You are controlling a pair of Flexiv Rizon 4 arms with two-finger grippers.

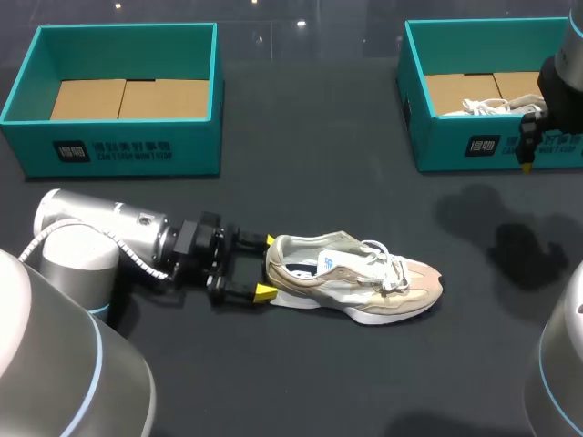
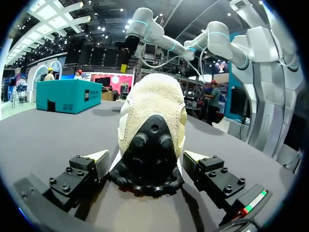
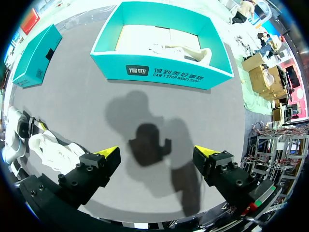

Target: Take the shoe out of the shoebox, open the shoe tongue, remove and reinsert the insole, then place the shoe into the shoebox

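Straddling the heel: left tool spread, right tool idle by the box

Quick notes from my station. The shoe (image 1: 360, 284) is out of the box, on the dark table (image 1: 319, 382) near the middle. It is beige and white with loose white laces, its opening faces up and its toe points away from my left arm (image 1: 100, 237).

The left tool (image 1: 267, 267) sits low at the heel. Its fingers are spread, one yellow tip on each side of the heel. In the left wrist view the heel of the shoe (image 2: 154, 111) fills the gap of the left tool (image 2: 146, 159), and I see a thin strip of table between each tip and the black tread. So it is not pinching anything.

The right tool (image 1: 526, 146) hangs in front of the right shoebox (image 1: 414, 137), at its front wall and well apart from the shoe on the table. In its own wrist view the right tool (image 3: 157, 153) is spread wide with nothing between the fingers, only its shadow on the table below. Ahead of it is the right shoebox (image 3: 164, 72), with a second shoe (image 3: 178, 50) lying inside. In the head view this second shoe (image 1: 483, 106) shows as white laces above the box wall.

The left shoebox (image 1: 118, 150) stands at the far left of the table, teal, showing only its cardboard floor.
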